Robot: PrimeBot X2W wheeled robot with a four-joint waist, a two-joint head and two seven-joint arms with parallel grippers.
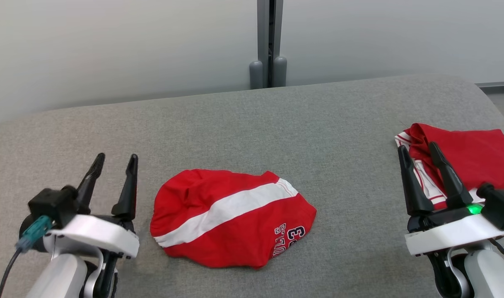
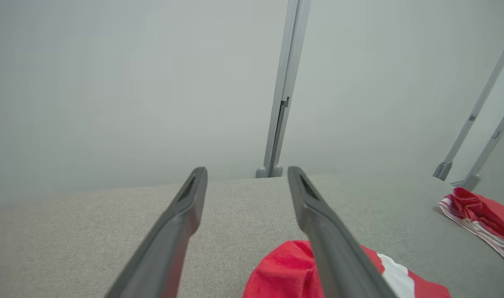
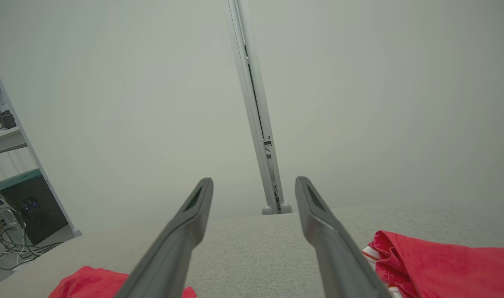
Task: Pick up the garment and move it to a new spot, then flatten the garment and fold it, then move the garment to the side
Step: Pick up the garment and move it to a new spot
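A red garment (image 1: pixel 231 215) with a white stripe and dark lettering lies crumpled in a rounded heap on the grey cloth table (image 1: pixel 243 124), front centre. Its edge shows in the left wrist view as the garment (image 2: pixel 285 273) and low in the right wrist view as the garment (image 3: pixel 86 283). My left gripper (image 1: pixel 114 160) hovers just left of it, open, nothing between its fingers. My right gripper (image 1: pixel 417 150) stands open at the right, its fingers over a second red item.
A second red and white garment (image 1: pixel 463 159) lies folded near the table's right edge, also seen as the red cloth (image 2: pixel 481 217) and the red cloth (image 3: pixel 438 265). A grey post (image 1: pixel 269 41) rises behind the table against a pale wall. Shelving with cables (image 3: pixel 11 198) stands off to the side.
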